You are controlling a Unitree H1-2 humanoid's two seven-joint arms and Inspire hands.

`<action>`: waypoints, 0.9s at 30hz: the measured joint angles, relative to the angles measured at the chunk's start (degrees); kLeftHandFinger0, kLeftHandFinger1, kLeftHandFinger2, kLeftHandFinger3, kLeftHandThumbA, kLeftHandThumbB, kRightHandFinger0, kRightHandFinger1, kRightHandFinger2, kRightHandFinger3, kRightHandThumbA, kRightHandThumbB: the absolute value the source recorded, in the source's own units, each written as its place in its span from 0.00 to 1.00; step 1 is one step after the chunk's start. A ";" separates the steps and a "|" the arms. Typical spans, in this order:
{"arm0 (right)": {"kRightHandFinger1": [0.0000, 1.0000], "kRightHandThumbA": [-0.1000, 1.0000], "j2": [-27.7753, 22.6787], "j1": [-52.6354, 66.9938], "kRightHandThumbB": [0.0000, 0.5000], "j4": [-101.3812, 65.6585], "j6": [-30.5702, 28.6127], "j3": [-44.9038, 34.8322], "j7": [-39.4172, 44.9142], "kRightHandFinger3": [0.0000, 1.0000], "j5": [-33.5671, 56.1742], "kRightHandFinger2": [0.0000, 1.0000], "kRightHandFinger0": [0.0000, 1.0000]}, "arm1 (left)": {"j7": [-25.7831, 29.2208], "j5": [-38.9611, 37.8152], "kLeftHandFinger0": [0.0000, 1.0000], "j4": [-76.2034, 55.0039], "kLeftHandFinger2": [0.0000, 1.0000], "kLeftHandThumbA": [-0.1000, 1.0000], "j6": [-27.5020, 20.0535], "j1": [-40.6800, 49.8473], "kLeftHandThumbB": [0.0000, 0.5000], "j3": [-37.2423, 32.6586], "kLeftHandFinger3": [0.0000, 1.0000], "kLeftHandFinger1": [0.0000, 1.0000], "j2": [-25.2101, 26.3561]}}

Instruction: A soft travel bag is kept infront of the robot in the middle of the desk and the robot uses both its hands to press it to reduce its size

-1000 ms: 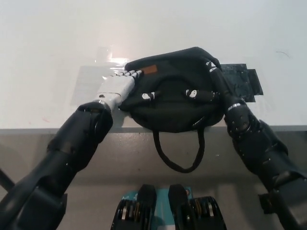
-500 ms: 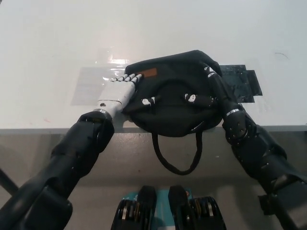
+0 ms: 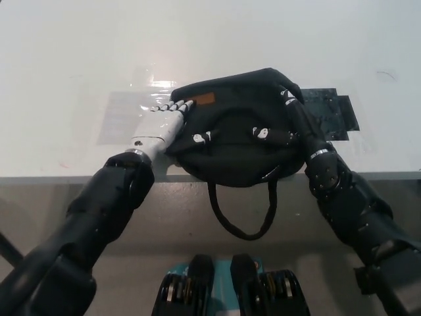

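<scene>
A soft black travel bag [image 3: 233,131] with a small brown label lies at the front edge of the white desk [image 3: 79,59]; its strap loop [image 3: 242,214] hangs over the edge. My white left hand [image 3: 163,122] lies flat against the bag's left side, fingers stretched onto the fabric. On the bag's right side, my black right hand [image 3: 289,108] presses with fingers spread over the top. Both hands squeeze the bag between them without gripping it.
A dark rectangular patch [image 3: 335,112] of tape sits on the desk behind the right hand. A clear taped sheet [image 3: 125,112] lies under and left of the bag. The desk's front edge [image 3: 52,178] runs just below the bag.
Both hands have barely moved on the bag, which looks about the same. The camera view has barely changed.
</scene>
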 measured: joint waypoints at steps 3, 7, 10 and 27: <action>1.00 1.00 -0.16 0.01 0.62 -2.55 0.39 -2.18 1.81 1.00 1.26 1.00 1.00 | -2.27 -1.55 1.00 -3.63 1.00 1.00 -0.05 0.36 0.62 2.31 1.00 1.00 1.37; 1.00 1.00 -1.09 0.04 0.54 -7.96 1.79 -5.54 5.34 1.00 3.60 1.00 1.00 | -6.24 -4.05 1.00 -10.39 1.00 1.00 1.04 0.80 0.68 6.32 1.00 1.00 3.08; 1.00 1.00 -2.38 0.67 0.70 -15.08 3.93 -8.61 8.53 1.00 5.99 1.00 1.00 | -9.74 -6.76 1.00 -15.22 1.00 1.00 2.29 1.20 0.60 10.40 1.00 1.00 4.24; 1.00 1.00 -8.57 10.60 0.41 -50.58 14.83 -17.24 16.43 1.00 16.40 1.00 1.00 | -22.00 -19.01 1.00 -41.78 1.00 1.00 8.99 9.48 0.64 21.47 1.00 1.00 4.66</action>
